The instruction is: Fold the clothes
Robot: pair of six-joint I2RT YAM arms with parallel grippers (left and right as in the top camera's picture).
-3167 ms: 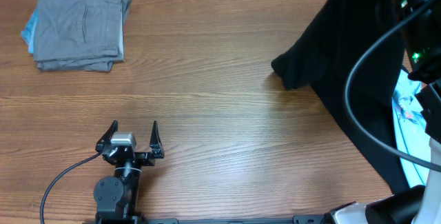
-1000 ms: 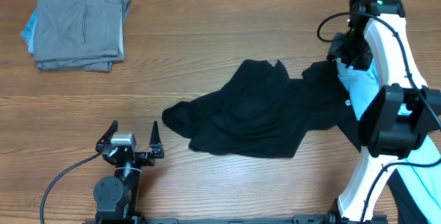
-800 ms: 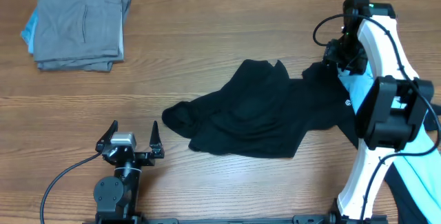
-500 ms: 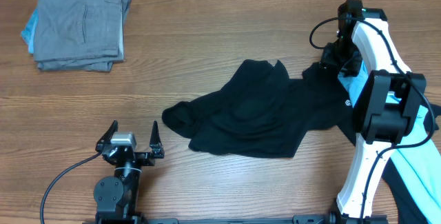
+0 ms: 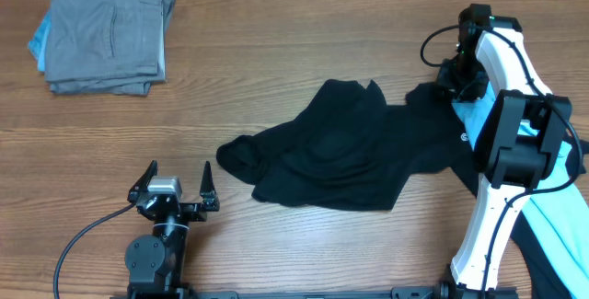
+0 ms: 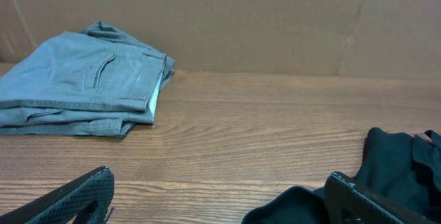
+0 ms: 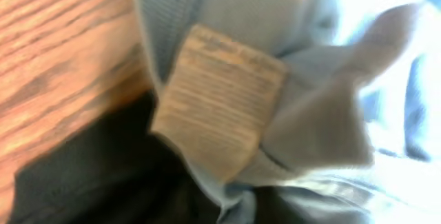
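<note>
Overhead, the black shirt [image 5: 350, 152] lies crumpled mid-tabletop [image 5: 294, 51], the left pincer [image 5: 179, 166] spread wide nearby, while the right pincer [image 5: 456, 79], at the shirt's right edge by blue cloth [image 7: 310, 114], hides its fingers, its wrist view a blur of fabric and label [image 7: 217, 100], so I cannot tell its state.

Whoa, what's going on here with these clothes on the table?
A two-armed robot is folding laundry. A crumpled black short-sleeved shirt lies unfolded in the middle of the wooden table. The right hand is down at a light blue garment beside the shirt's right end; whether it grips is unclear. The left hand rests open near the front edge. Folded grey trousers sit at the far-left corner.
</note>
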